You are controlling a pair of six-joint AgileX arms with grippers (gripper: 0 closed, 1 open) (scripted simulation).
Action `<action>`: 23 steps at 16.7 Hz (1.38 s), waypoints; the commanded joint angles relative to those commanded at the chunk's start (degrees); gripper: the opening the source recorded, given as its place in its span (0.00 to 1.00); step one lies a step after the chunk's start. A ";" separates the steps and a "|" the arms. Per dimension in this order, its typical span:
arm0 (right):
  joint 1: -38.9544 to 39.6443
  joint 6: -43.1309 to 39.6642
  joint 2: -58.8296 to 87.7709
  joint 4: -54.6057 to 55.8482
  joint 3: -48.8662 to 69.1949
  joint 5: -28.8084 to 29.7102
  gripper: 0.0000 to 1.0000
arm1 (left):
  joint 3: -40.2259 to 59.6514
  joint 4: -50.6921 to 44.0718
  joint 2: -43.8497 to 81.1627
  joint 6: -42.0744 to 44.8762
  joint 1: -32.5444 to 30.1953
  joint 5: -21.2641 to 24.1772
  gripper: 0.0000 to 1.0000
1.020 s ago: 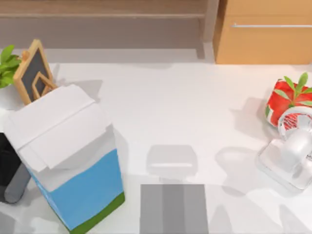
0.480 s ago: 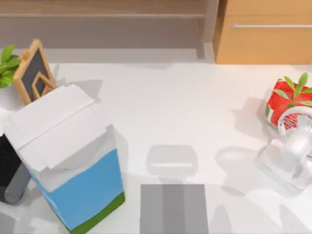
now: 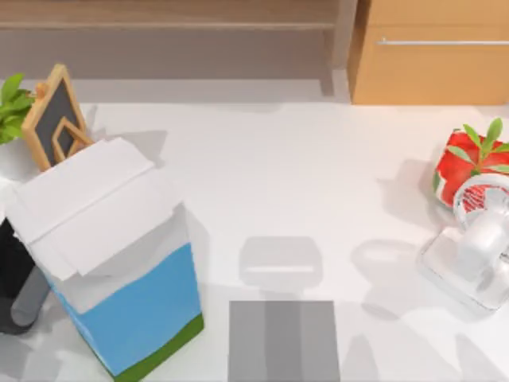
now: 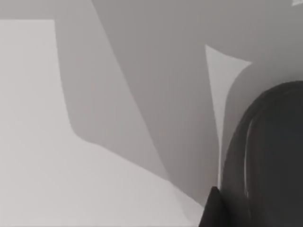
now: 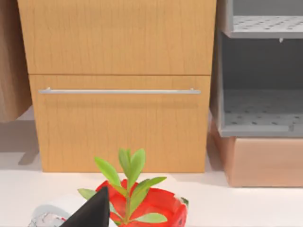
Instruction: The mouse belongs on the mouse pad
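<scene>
The mouse (image 4: 267, 161) appears in the left wrist view as a dark, rounded, glossy shape lying on the pale bench (image 4: 71, 179), very close to the camera; only part of it shows, so its outline cannot be followed all the way round. A dark pointed tip of the left gripper (image 4: 213, 210) sits just beside the mouse's edge, and whether that gripper is wide or narrow cannot be told, nor whether it touches the mouse. From above, the left arm (image 3: 20, 286) stands at the bench's left edge, partly behind a tall blue-white-green carton (image 3: 119, 270) that leans across that side of the bench. The mouse pad (image 3: 283, 341) lies flat at the near edge in the middle, well apart from the carton's top but near its green base, with its darker band running lengthwise down the centre and nothing resting on it. Behind the carton stand a small wood-framed chalkboard (image 3: 54, 115) and a leafy plant (image 3: 12, 103). At the right side a red pot with a green sprig (image 3: 465, 167) stands just behind a white fan (image 3: 477, 247). In the right wrist view one dark tip of the right gripper (image 5: 92, 213) shows in front of that red pot, facing a wooden drawer cabinet (image 5: 118, 90) and grey shelving (image 5: 258, 109); its opening cannot be told.
</scene>
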 joint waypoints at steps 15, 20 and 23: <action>0.00 0.00 0.00 0.00 0.00 0.00 1.00 | 13.72 -26.03 -11.41 0.26 0.35 0.12 0.00; 0.00 0.00 0.00 0.00 0.00 0.00 1.00 | 14.76 -26.11 -10.75 -0.88 -0.20 -0.64 0.00; 0.00 0.00 0.00 0.00 0.00 0.00 1.00 | 19.23 -26.68 -9.04 -5.71 -2.05 -3.18 0.00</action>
